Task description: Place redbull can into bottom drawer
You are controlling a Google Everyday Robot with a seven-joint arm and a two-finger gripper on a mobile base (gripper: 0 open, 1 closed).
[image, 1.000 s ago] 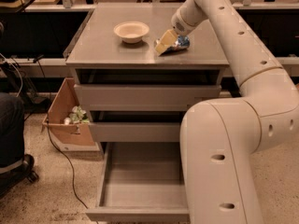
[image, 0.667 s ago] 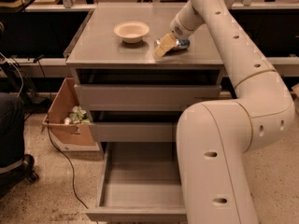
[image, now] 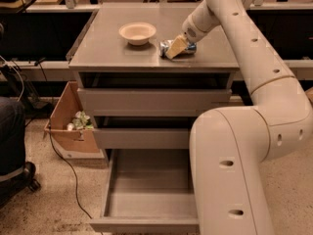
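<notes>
Atop the cabinet (image: pixel 122 58), the gripper (image: pixel 174 48) covers the lying redbull can's (image: pixel 164 46) middle, whether clamped I cannot tell, while the arm (image: pixel 230 180) hides the open bottom drawer's (image: pixel 146 192) right side.

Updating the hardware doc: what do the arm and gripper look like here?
Arm: smooth cream-white shells, fat rounded tubular links with bulbous joints and small dark round holes along them. No cables or markings are visible. Gripper: a tan-yellow, wedge-shaped tip on a short cream wrist, sitting at the can on the cabinet top.
</notes>
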